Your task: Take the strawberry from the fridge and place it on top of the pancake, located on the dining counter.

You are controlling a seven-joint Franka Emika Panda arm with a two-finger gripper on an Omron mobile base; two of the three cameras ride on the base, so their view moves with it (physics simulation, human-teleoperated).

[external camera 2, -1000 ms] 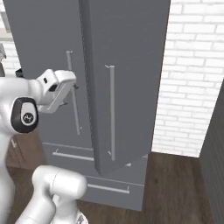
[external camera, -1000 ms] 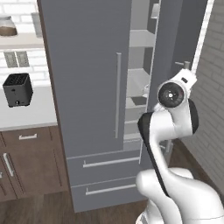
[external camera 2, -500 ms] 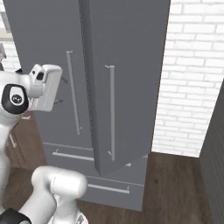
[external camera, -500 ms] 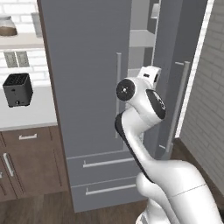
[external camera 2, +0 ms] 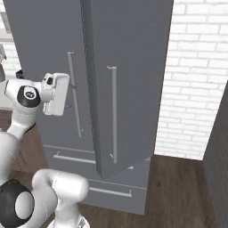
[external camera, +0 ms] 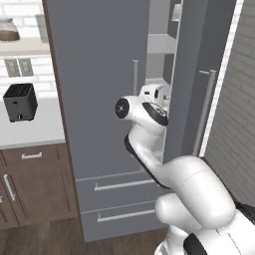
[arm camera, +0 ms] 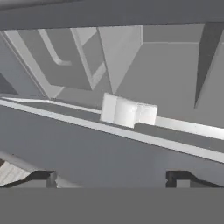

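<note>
— Fridge (external camera: 99, 89) first: how does it stand?
— Its right door (external camera: 199, 60) is swung out and the left door (external camera: 94, 124) looks shut. My hand is at the gap between them, about halfway up the doors and above the two drawers.
— And your end effector (arm camera: 113, 178)?
— Spread wide and pinching nothing. Both tips point at the outside of the open right door; in the grey interior a pale box (arm camera: 127, 111) sits on a shelf (arm camera: 183, 127).
— The strawberry?
— I cannot tell where it lies from these views.
— Anything beside the fridge?
— A black toaster (external camera: 20, 102) on the kitchen counter (external camera: 35, 132) to the left.
</note>
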